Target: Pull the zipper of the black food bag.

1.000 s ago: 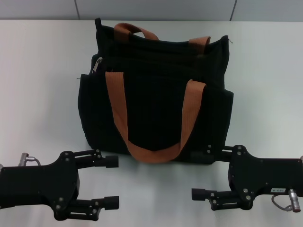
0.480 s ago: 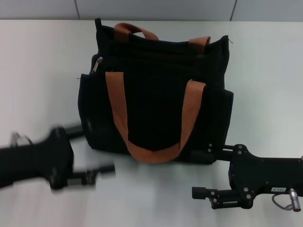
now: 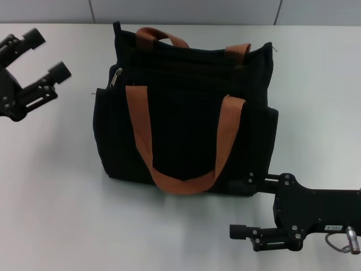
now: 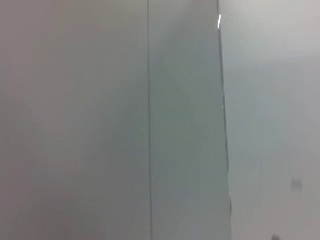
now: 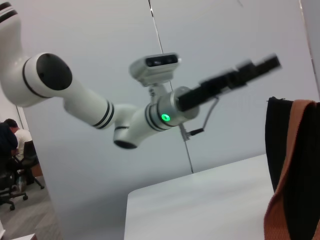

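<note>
The black food bag (image 3: 186, 113) stands upright in the middle of the white table, its two rust-orange handles hanging down its front and back. The zipper's silver pull tab (image 3: 117, 77) sits at the left end of the bag's top edge. My left gripper (image 3: 47, 53) is open and empty, held to the left of the bag at about the height of the pull tab, well apart from it. It also shows blurred in the right wrist view (image 5: 257, 67). My right gripper (image 3: 241, 206) is open by the bag's front right bottom corner. A strip of the bag shows in the right wrist view (image 5: 280, 150).
The white table (image 3: 56, 197) spreads around the bag, with a grey panelled wall (image 3: 186, 10) behind it. The left wrist view shows only wall panels (image 4: 100, 120). People sit at desks far off in the right wrist view (image 5: 12, 150).
My left arm has swung from the table's front left up to the far left, beside the bag's top. The right arm and the bag have not moved.
</note>
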